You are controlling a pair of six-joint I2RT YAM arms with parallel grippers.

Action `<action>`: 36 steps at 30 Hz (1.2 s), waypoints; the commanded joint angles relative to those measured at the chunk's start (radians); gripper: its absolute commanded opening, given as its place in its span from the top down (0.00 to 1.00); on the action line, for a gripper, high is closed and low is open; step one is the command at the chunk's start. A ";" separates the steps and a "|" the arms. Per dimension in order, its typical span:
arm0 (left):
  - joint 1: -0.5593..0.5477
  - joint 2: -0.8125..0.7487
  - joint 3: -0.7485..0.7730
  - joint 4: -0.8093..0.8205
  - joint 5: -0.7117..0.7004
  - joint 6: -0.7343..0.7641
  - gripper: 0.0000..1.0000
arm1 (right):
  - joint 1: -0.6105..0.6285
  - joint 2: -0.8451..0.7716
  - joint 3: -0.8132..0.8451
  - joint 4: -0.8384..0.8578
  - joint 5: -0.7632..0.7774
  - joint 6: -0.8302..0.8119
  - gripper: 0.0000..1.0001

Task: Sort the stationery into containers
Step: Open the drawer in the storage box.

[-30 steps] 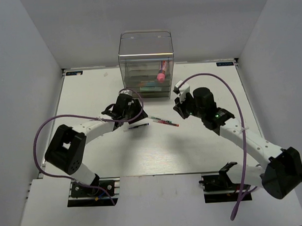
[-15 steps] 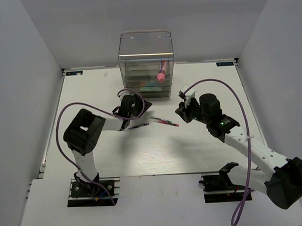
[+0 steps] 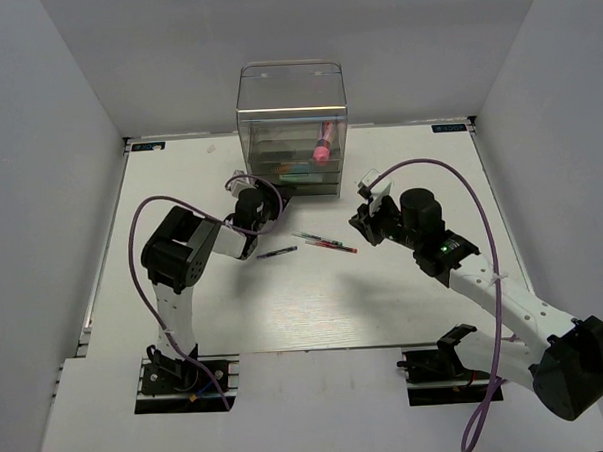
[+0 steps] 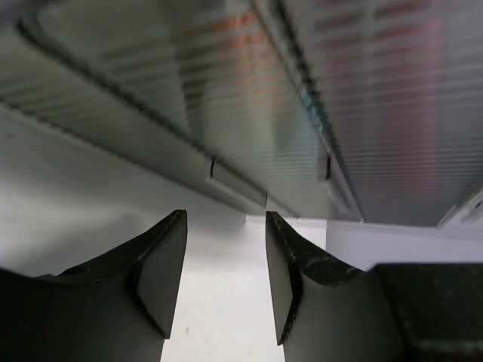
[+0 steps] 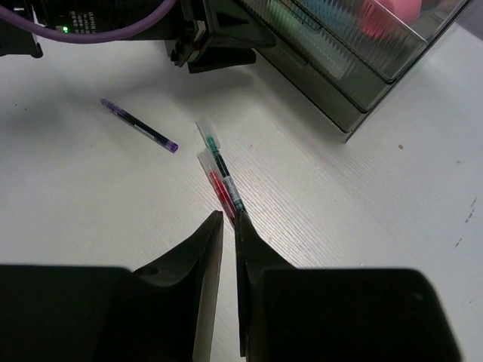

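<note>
White walls close in a white bench (image 3: 315,305), with the clear organizer (image 3: 291,126) at its far centre and a pink tube (image 3: 323,143) already inside it. Three thin pens lie loose on the bench just near of the organizer: a purple pen (image 5: 140,126) to the left, and a green pen (image 5: 220,167) and a red pen (image 5: 219,188) touching side by side to its right. We judge the sorting part done, with these pens next. The left arm folds tightly so that the left gripper (image 4: 226,249) faces the organizer's low front at close range, its fingers moderately apart and empty. The right arm reaches in from the near right, and the right gripper (image 5: 229,226) hovers over the near end of the red and green pair, fingers almost together, holding nothing. To take one, it would need to spread, descend and single out a pen.
</note>
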 commanded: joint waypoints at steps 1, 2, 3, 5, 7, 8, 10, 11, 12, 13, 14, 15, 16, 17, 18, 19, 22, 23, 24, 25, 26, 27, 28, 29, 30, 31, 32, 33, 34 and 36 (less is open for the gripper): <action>0.014 0.020 0.057 0.059 -0.028 -0.012 0.44 | -0.003 -0.005 -0.002 0.050 -0.016 -0.010 0.82; 0.014 0.020 0.057 0.059 -0.028 -0.012 0.44 | -0.003 -0.002 -0.002 0.050 -0.013 -0.010 0.81; 0.023 0.032 0.067 0.059 -0.028 -0.021 0.46 | -0.003 -0.005 -0.002 0.050 -0.014 -0.008 0.81; 0.023 0.044 0.076 0.059 -0.037 -0.031 0.47 | -0.001 -0.005 -0.002 0.051 -0.016 -0.007 0.81; 0.032 0.066 0.077 0.082 -0.037 -0.031 0.48 | -0.003 -0.003 -0.002 0.051 -0.013 -0.011 0.81; 0.032 0.066 0.077 0.091 -0.048 -0.040 0.50 | -0.003 -0.005 -0.004 0.054 -0.013 -0.011 0.81; 0.032 0.075 0.077 0.091 -0.057 -0.040 0.51 | -0.005 -0.003 -0.004 0.053 -0.013 -0.010 0.81; 0.032 0.075 0.086 0.091 -0.066 -0.040 0.52 | -0.003 -0.003 -0.004 0.053 -0.013 -0.010 0.81; 0.032 0.075 0.086 0.091 -0.066 -0.040 0.52 | -0.005 0.000 -0.004 0.051 -0.014 -0.011 0.81; 0.032 0.075 0.086 0.101 -0.078 -0.040 0.52 | -0.003 0.000 -0.004 0.053 -0.014 -0.011 0.81; 0.032 0.075 0.086 0.102 -0.078 -0.040 0.52 | -0.005 -0.003 -0.005 0.053 -0.014 -0.013 0.81; 0.032 0.086 0.086 0.111 -0.088 -0.040 0.52 | -0.001 0.001 -0.004 0.053 -0.017 -0.013 0.81; 0.032 0.086 0.086 0.123 -0.097 -0.040 0.53 | -0.003 0.000 -0.005 0.053 -0.017 -0.013 0.81; 0.032 0.086 0.086 0.123 -0.097 -0.040 0.53 | -0.003 -0.003 -0.004 0.053 -0.016 -0.011 0.81; 0.032 0.095 0.086 0.135 -0.097 -0.049 0.53 | -0.005 0.003 -0.005 0.053 -0.017 -0.011 0.81; 0.032 0.095 0.086 0.149 -0.107 -0.049 0.53 | -0.003 -0.003 -0.004 0.051 -0.019 -0.011 0.81; 0.041 0.107 0.086 0.174 -0.117 -0.049 0.57 | -0.001 0.005 -0.007 0.051 -0.020 -0.011 0.81; 0.041 0.119 0.086 0.183 -0.117 -0.049 0.59 | -0.003 0.002 -0.007 0.051 -0.022 -0.011 0.81; 0.041 0.119 0.086 0.201 -0.117 -0.060 0.60 | -0.003 0.000 -0.005 0.050 -0.022 -0.014 0.81; 0.041 0.130 0.086 0.210 -0.117 -0.060 0.64 | 0.000 0.005 -0.005 0.053 -0.023 -0.014 0.81; 0.041 0.141 0.086 0.220 -0.117 -0.060 0.66 | -0.006 0.006 -0.007 0.051 -0.022 -0.013 0.81; 0.041 0.141 0.086 0.232 -0.117 -0.069 0.68 | -0.005 0.006 -0.007 0.050 -0.023 -0.014 0.81; 0.041 0.153 0.086 0.255 -0.117 -0.069 0.73 | -0.001 0.008 -0.007 0.051 -0.025 -0.014 0.81; 0.041 0.153 0.086 0.255 -0.117 -0.069 0.76 | -0.004 0.006 -0.005 0.053 -0.027 -0.014 0.81; 0.041 0.162 0.086 0.264 -0.117 -0.069 0.81 | -0.003 0.008 -0.007 0.050 -0.028 -0.014 0.81; 0.041 0.162 0.086 0.275 -0.117 -0.078 0.84 | -0.005 0.009 -0.005 0.051 -0.027 -0.014 0.81; 0.041 0.173 0.072 0.284 -0.117 -0.078 0.93 | -0.003 0.009 -0.005 0.051 -0.028 -0.013 0.81; 0.041 0.173 0.072 0.296 -0.108 -0.078 0.95 | -0.005 0.011 -0.007 0.051 -0.028 -0.014 0.81; 0.041 0.173 0.049 0.322 -0.108 -0.089 1.00 | -0.003 0.009 -0.008 0.050 -0.027 -0.013 0.81; 0.041 0.173 0.035 0.348 -0.098 -0.098 1.00 | -0.003 0.015 -0.007 0.051 -0.028 -0.014 0.81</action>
